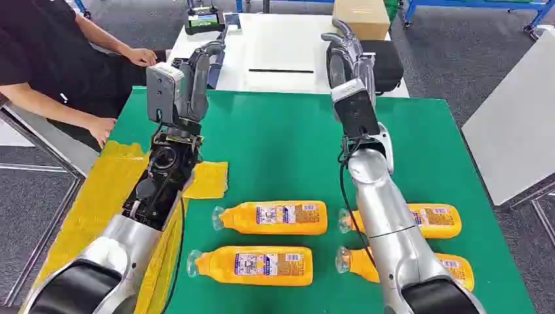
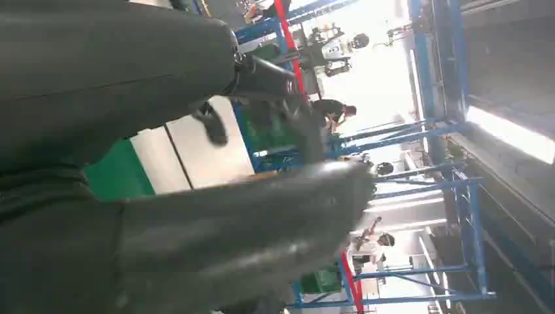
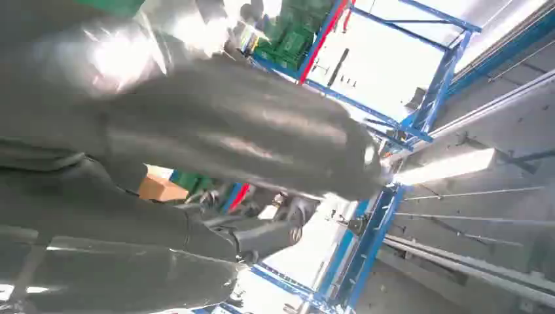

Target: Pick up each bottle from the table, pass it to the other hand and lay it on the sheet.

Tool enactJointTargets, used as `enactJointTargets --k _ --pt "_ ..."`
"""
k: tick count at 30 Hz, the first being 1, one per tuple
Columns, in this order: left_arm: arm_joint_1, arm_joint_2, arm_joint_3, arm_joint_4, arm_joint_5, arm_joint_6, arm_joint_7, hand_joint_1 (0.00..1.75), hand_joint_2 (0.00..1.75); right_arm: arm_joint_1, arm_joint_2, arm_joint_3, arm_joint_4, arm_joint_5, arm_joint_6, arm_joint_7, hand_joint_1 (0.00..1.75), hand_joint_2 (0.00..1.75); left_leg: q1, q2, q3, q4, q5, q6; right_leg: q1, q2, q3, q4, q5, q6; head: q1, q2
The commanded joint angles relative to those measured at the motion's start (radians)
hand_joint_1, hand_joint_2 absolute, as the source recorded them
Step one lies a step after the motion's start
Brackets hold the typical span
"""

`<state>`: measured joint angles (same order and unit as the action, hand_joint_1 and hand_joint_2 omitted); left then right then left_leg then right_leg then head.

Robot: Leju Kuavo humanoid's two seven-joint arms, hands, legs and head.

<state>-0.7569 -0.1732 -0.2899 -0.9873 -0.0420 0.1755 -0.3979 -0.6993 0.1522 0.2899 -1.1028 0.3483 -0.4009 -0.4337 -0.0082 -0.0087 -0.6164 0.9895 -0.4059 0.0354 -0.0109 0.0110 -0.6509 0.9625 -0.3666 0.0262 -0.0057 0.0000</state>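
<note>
The bottles' (image 1: 275, 218) label print is too small to read

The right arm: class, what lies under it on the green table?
Two orange bottles: one shows its cap and labelled body on either side of the right arm, the other nearer the robot likewise. Their middles are covered by the arm, on the green table.

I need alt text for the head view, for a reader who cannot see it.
Four orange bottles lie on a green table, none yet on the yellow sheet at its left edge. The left hand and right hand are raised, holding nothing. A seated person rests a hand near the sheet.
</note>
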Motion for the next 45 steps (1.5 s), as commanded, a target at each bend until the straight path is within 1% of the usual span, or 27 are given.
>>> enactJointTargets --k 1,3,5,6,8,9,10,12,13,14,18,20,23,24,25,26,27,28,29,31,33,34,37,38,39,40,45 --pt "0.359 0.118 0.149 -0.358 0.094 -0.192 -0.189 1.75 0.00 0.379 -0.106 -0.143 -0.392 -0.201 0.368 -0.155 1.75 0.00 0.001 0.001 0.007 0.001 -0.004 -0.002 0.002 -0.001 0.007 0.001 -0.004 -0.001 0.000 0.000" --pt "0.361 0.115 0.152 -0.361 0.090 -0.194 -0.186 1.75 0.00 0.375 -0.103 -0.145 -0.389 -0.198 0.368 -0.153 1.75 0.00 0.002 0.001 0.008 0.002 -0.005 -0.003 0.002 -0.001 0.008 0.002 -0.005 -0.001 0.000 0.000" --pt "0.361 0.115 0.152 -0.361 0.090 -0.194 -0.186 1.75 0.00 0.375 -0.103 -0.145 -0.389 -0.198 0.368 -0.153 1.75 0.00 0.001 0.000 0.003 0.000 -0.002 -0.002 0.001 -0.001 0.003 0.000 -0.002 -0.001 0.000 0.000" --pt "0.361 0.115 0.152 -0.361 0.090 -0.194 -0.186 1.75 0.00 0.375 -0.103 -0.145 -0.389 -0.198 0.368 -0.153 1.75 0.00 0.002 0.000 0.016 -0.007 -0.004 -0.003 0.002 -0.002 0.016 -0.007 -0.004 -0.001 0.000 0.000" --pt "0.362 0.113 0.153 -0.366 0.088 -0.195 -0.184 1.75 0.00 0.371 -0.100 -0.144 -0.386 -0.196 0.368 -0.152 1.75 0.00 0.002 -0.001 0.023 -0.012 -0.005 -0.003 0.002 -0.003 0.024 -0.012 -0.005 -0.001 0.000 0.000" --pt "0.362 0.113 0.153 -0.366 0.088 -0.195 -0.184 1.75 0.00 0.371 -0.100 -0.144 -0.386 -0.196 0.368 -0.152 1.75 0.00 0.001 0.000 0.017 -0.005 -0.007 -0.002 0.002 -0.001 0.017 -0.006 -0.006 -0.001 0.000 0.000" --pt "0.362 0.113 0.153 -0.366 0.088 -0.195 -0.184 1.75 0.00 0.371 -0.100 -0.144 -0.386 -0.196 0.368 -0.152 1.75 0.00 0.002 0.001 0.023 -0.003 -0.014 -0.003 0.002 0.000 0.022 -0.003 -0.012 -0.002 0.000 0.000" --pt "0.371 0.107 0.154 -0.383 0.088 -0.201 -0.175 1.75 0.00 0.352 -0.096 -0.136 -0.371 -0.187 0.367 -0.145 1.75 0.00 0.001 0.003 0.023 0.002 -0.017 -0.003 0.002 0.001 0.021 0.001 -0.015 0.000 0.000 0.000" --pt "0.373 0.105 0.153 -0.386 0.088 -0.201 -0.174 1.75 0.00 0.348 -0.095 -0.134 -0.368 -0.185 0.366 -0.143 1.75 0.00 0.001 0.002 0.014 0.001 -0.013 -0.002 0.001 0.001 0.014 0.000 -0.012 0.000 -0.001 0.000" --pt "0.373 0.105 0.153 -0.386 0.088 -0.201 -0.174 1.75 0.00 0.348 -0.095 -0.134 -0.368 -0.185 0.366 -0.143 1.75 0.00 0.000 0.001 0.013 -0.001 -0.013 -0.001 0.001 0.000 0.012 -0.001 -0.011 0.000 0.000 0.000" --pt "0.400 0.102 0.161 -0.419 0.102 -0.212 -0.165 1.75 0.00 0.345 -0.097 -0.135 -0.366 -0.180 0.365 -0.138 1.75 0.00 0.002 0.003 0.021 0.001 -0.018 -0.003 0.002 0.001 0.020 0.000 -0.015 -0.001 0.000 0.000" --pt "0.426 0.104 0.162 -0.441 0.116 -0.228 -0.161 1.75 0.00 0.349 -0.101 -0.135 -0.372 -0.175 0.363 -0.134 1.75 0.00 0.001 0.001 0.016 0.000 -0.015 -0.002 0.001 0.000 0.016 -0.001 -0.012 0.000 0.000 0.000" --pt "0.445 0.103 0.152 -0.446 0.117 -0.234 -0.164 1.75 0.00 0.366 -0.105 -0.138 -0.379 -0.173 0.361 -0.133 1.75 0.00 0.000 0.001 0.016 -0.001 -0.014 -0.001 0.001 0.000 0.015 -0.002 -0.012 0.000 0.000 0.000" --pt "0.446 0.101 0.153 -0.447 0.121 -0.236 -0.165 1.75 0.00 0.369 -0.107 -0.137 -0.382 -0.165 0.355 -0.135 1.75 0.00 0.001 0.001 0.020 -0.001 -0.016 -0.002 0.002 0.000 0.020 -0.001 -0.014 -0.001 0.000 0.000" --pt "0.447 0.098 0.155 -0.446 0.129 -0.238 -0.163 1.43 0.00 0.371 -0.107 -0.138 -0.383 -0.154 0.341 -0.135 1.75 0.00 0.001 0.000 0.017 -0.001 -0.015 -0.002 0.001 -0.001 0.017 -0.001 -0.012 0.000 0.000 0.000" --pt "0.452 0.102 0.152 -0.441 0.144 -0.247 -0.137 0.00 0.00 0.378 -0.107 -0.132 -0.385 -0.105 0.290 -0.127 0.21 0.00 0.001 0.001 0.020 -0.001 -0.016 -0.002 0.002 -0.001 0.020 -0.001 -0.014 -0.001 0.000 0.000" --pt "0.454 0.103 0.153 -0.440 0.144 -0.243 -0.128 0.00 0.00 0.379 -0.108 -0.129 -0.384 -0.098 0.285 -0.121 0.00 0.00 0.001 0.000 0.017 -0.001 -0.015 -0.002 0.001 -0.001 0.017 -0.001 -0.013 0.000 0.000 0.000" --pt "0.455 0.107 0.149 -0.438 0.142 -0.245 -0.122 0.00 0.00 0.380 -0.111 -0.124 -0.384 -0.094 0.284 -0.113 0.00 0.00 0.001 0.001 0.020 -0.001 -0.016 -0.003 0.002 0.000 0.020 -0.001 -0.014 -0.001 0.000 0.000" --pt "0.461 0.106 0.151 -0.429 0.151 -0.247 -0.109 0.00 0.00 0.384 -0.122 -0.115 -0.381 -0.038 0.252 -0.044 0.00 0.00 0.001 0.000 0.018 -0.001 -0.015 -0.002 0.001 -0.001 0.017 -0.001 -0.013 0.000 0.000 0.000" --pt "0.485 0.105 0.156 -0.431 0.151 -0.228 -0.094 0.00 0.00 0.421 -0.141 -0.095 -0.400 -0.023 0.282 0.032 0.00 0.00 0.001 0.001 0.018 -0.001 -0.015 -0.002 0.001 0.000 0.018 -0.002 -0.012 0.000 0.000 0.000" --pt "0.521 0.110 0.158 -0.445 0.156 -0.218 -0.095 0.00 0.00 0.487 -0.159 -0.084 -0.445 0.005 0.277 0.041 0.00 0.00 0.002 0.001 0.024 -0.001 -0.018 -0.003 0.002 -0.001 0.024 -0.002 -0.015 -0.001 0.000 0.000" --pt "0.523 0.110 0.158 -0.446 0.156 -0.218 -0.097 0.00 0.00 0.493 -0.160 -0.083 -0.448 0.006 0.276 0.039 0.00 0.00 0.001 0.000 0.018 -0.003 -0.014 -0.001 0.001 -0.001 0.018 -0.003 -0.012 0.000 0.000 0.000" --pt "0.546 0.105 0.173 -0.458 0.174 -0.205 -0.093 0.00 0.00 0.534 -0.182 -0.068 -0.478 0.050 0.286 0.075 0.00 0.00 0.001 0.000 0.020 -0.001 -0.017 -0.002 0.002 -0.001 0.020 -0.001 -0.014 -0.001 0.000 0.000" --pt "0.571 0.105 0.184 -0.473 0.185 -0.197 -0.091 0.00 0.00 0.590 -0.204 -0.060 -0.526 0.071 0.300 0.093 0.00 1.75 0.001 0.001 0.016 -0.001 -0.015 -0.001 0.001 0.000 0.016 -0.001 -0.012 0.000 0.000 0.000" --pt "0.596 0.104 0.195 -0.486 0.195 -0.194 -0.091 0.00 0.00 0.637 -0.220 -0.057 -0.561 0.092 0.312 0.116 0.00 1.75 0.001 0.000 0.021 -0.001 -0.018 -0.002 0.002 -0.001 0.021 -0.002 -0.015 -0.001 0.000 0.000" --pt "0.613 0.106 0.201 -0.492 0.201 -0.199 -0.095 0.00 0.00 0.674 -0.226 -0.063 -0.588 0.092 0.308 0.114 0.00 1.75 0.001 0.000 0.020 -0.002 -0.017 -0.002 0.001 -0.002 0.020 -0.003 -0.014 0.000 0.000 0.000" --pt "0.639 0.100 0.228 -0.488 0.212 -0.198 -0.097 0.00 0.00 0.753 -0.254 -0.075 -0.652 0.175 0.283 0.148 0.00 1.75 0.001 -0.001 0.019 -0.001 -0.019 -0.001 0.001 -0.002 0.019 -0.001 -0.017 0.001 0.000 0.000"
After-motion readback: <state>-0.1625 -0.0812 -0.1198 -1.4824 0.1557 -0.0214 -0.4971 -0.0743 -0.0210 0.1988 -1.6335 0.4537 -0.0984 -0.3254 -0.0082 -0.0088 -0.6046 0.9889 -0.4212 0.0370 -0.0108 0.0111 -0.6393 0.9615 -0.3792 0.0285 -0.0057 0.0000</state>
